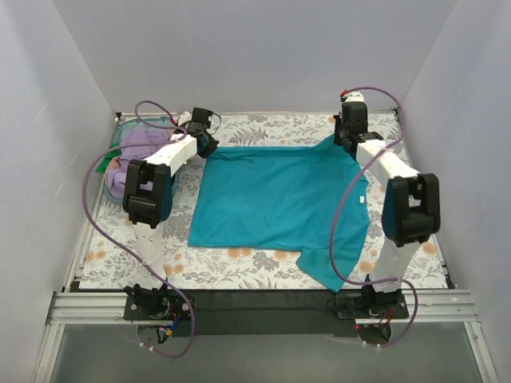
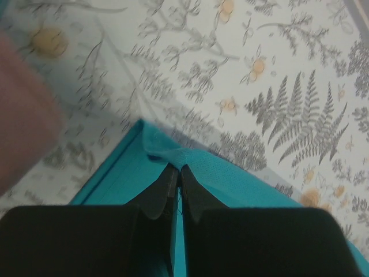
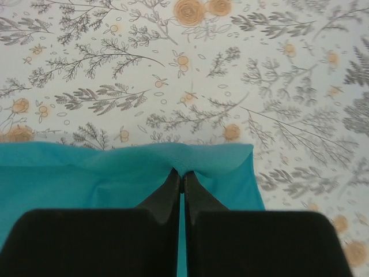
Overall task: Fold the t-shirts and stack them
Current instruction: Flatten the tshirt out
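Note:
A teal-blue t-shirt (image 1: 275, 203) lies spread on the floral table cover, one sleeve hanging toward the front right. My left gripper (image 1: 207, 145) is shut on the shirt's far left corner; in the left wrist view (image 2: 177, 171) the cloth (image 2: 230, 179) bunches at the fingertips. My right gripper (image 1: 345, 140) is shut on the far right corner; in the right wrist view (image 3: 181, 175) the teal hem (image 3: 115, 173) puckers between the fingertips. A lavender t-shirt (image 1: 142, 142) lies heaped at the far left, partly hidden by my left arm.
A teal plastic basket (image 1: 112, 185) sits at the left edge under the lavender cloth. White walls enclose the table on three sides. The black front rail (image 1: 255, 299) runs along the near edge. Purple cables loop off both arms.

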